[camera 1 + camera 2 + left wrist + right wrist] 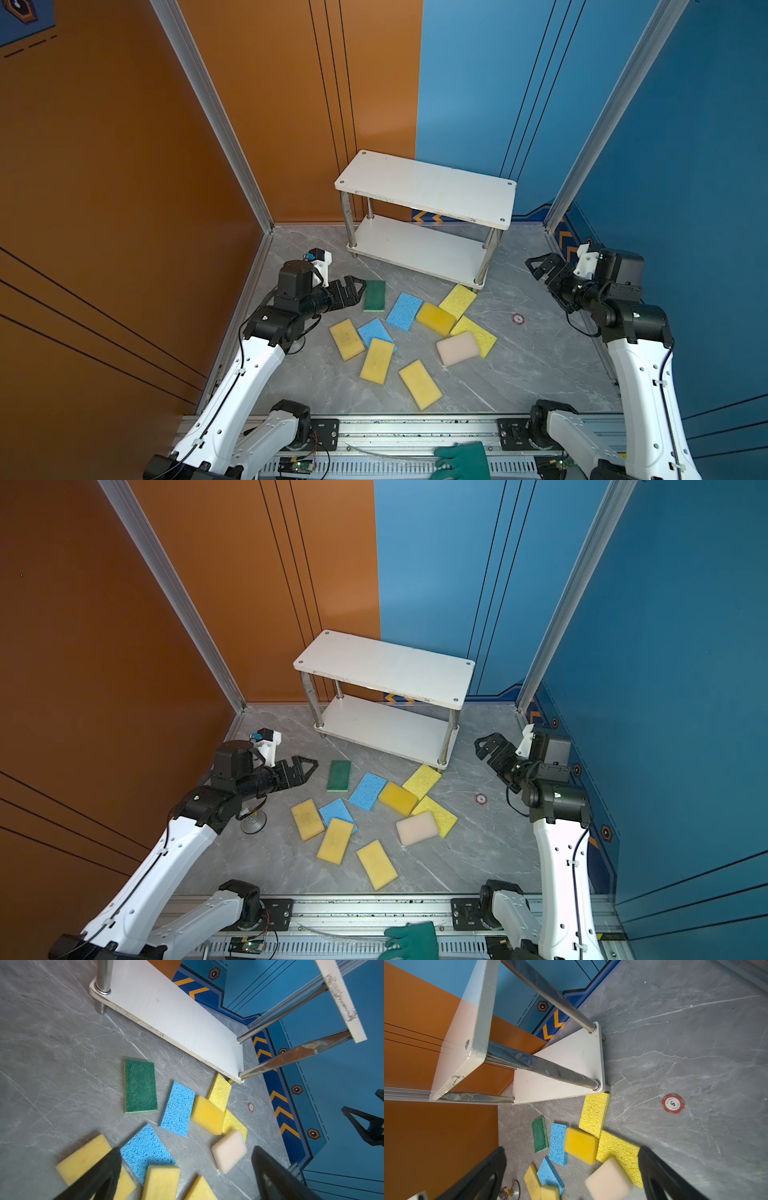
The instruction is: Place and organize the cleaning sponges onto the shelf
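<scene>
A grey marble-look tabletop (540, 374) sits in a cell with an orange wall (124, 166) on the left and a blue wall (685, 145) on the right. At the near edge a teal-green glove (463, 459) lies on the aluminium rail (415, 428) that carries both arm bases.

Closest on the tabletop is a lone yellow sponge (420, 384). Behind it a second yellow sponge (377, 360) overlaps a light blue sponge (372, 332), with a third yellow sponge (346, 339) just beside them. To the right a pink-beige sponge (458, 348) rests on a porous yellow sponge (478, 334), which touches a thick deep-yellow sponge (435, 318). Farther back lie another blue sponge (404, 311), the dark green sponge (375, 296) and a pale yellow sponge (457, 301) whose far end reaches the front right corner of the shelf (428, 191). All ten lie on the tabletop in front of it. A red chip (518, 319) lies apart on the right.

The left gripper (358, 291) has its jaws spread wide and holds nothing. It hovers near the dark green sponge without touching it, on a forearm held level from a bent elbow. The right gripper (534, 268), equally wide and empty, hangs above the table's right side, pointing toward the shelf's right end, its arm rising steeply from the rail. The shelf stands at the back, near the seam between the two walls.
</scene>
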